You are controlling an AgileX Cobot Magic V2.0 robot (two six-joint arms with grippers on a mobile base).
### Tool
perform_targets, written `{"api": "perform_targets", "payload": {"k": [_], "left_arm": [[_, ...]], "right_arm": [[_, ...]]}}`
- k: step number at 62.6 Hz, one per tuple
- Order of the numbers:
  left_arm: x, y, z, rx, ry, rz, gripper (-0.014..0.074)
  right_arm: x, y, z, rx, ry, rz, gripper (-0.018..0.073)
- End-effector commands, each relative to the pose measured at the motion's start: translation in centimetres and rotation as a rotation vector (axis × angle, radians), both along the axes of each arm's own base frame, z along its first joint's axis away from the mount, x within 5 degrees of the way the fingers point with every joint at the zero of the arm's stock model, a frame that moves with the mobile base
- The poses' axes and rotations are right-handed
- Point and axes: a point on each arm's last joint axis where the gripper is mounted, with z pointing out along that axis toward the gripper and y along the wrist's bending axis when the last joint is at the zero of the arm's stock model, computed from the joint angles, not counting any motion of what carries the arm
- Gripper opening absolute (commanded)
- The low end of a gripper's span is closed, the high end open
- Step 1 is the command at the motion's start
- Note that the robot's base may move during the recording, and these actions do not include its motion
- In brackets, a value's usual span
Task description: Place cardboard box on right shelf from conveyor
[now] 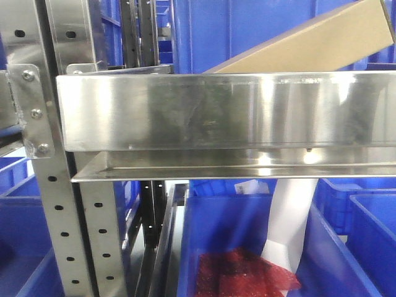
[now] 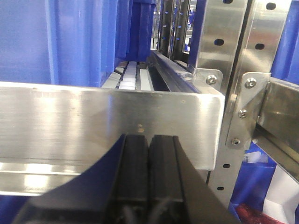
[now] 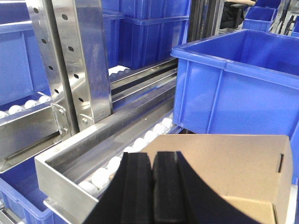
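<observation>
**A:** So where's the cardboard box (image 1: 322, 37) sitting right now?

**B:** Up on the right shelf (image 1: 216, 111), behind the shiny front rail. In the front view it's tilted, its right end raised high near the shelf's right end, its lower end dipping behind the rail about mid-shelf. The right wrist view shows it lying over the white rollers (image 3: 140, 147) of the shelf lane, just beside a blue bin (image 3: 238, 88) at the back.

**A:** And the tools?

**B:** Right tool (image 3: 152, 163) has its black pads pressed together, nothing between them, right in front of the box; can't tell if it touches. Left tool (image 2: 148, 154) is the same, pads together and empty, parked against the front rail of another steel shelf (image 2: 93, 121), near its right corner by the bolted bracket (image 2: 243, 112).

**A:** Anything underneath?

**B:** Another blue bin (image 1: 334, 253) with something red (image 1: 244, 272) and white inside.
</observation>
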Motion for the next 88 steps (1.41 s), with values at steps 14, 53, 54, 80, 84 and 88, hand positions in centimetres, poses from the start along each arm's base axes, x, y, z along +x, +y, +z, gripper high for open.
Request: {"api": "perform_targets", "payload": {"k": [14,53,54,80,84,88], "left_arm": [[-0.2,0.1,1.0,-0.021,-0.104,0.009,-0.0119],[-0.2,0.1,1.0,-0.021,-0.104,0.009,-0.0119],[-0.2,0.1,1.0,-0.021,-0.104,0.009,-0.0119],[-0.2,0.1,1.0,-0.021,-0.104,0.009,-0.0119],[-0.2,0.1,1.0,-0.021,-0.104,0.009,-0.0119],[-0.2,0.1,1.0,-0.021,-0.104,0.009,-0.0119]], "right_arm": [[-2.3,-4.0,-3.4,0.037,-0.067,-0.141,0.0036],[-7.7,-8.8,-17.7,0.096,-0.225,-0.589,0.0036],[-7.6,-8.9,-17.9,0.099,-0.228,-0.595,0.0036],[-7.4,-9.0,-19.2,0.103,-0.207,-0.625,0.0036],[-7.4,-9.0,-19.2,0.103,-0.207,-0.625,0.0036],[-7.4,-9.0,-19.2,0.103,-0.207,-0.625,0.0036]]}}
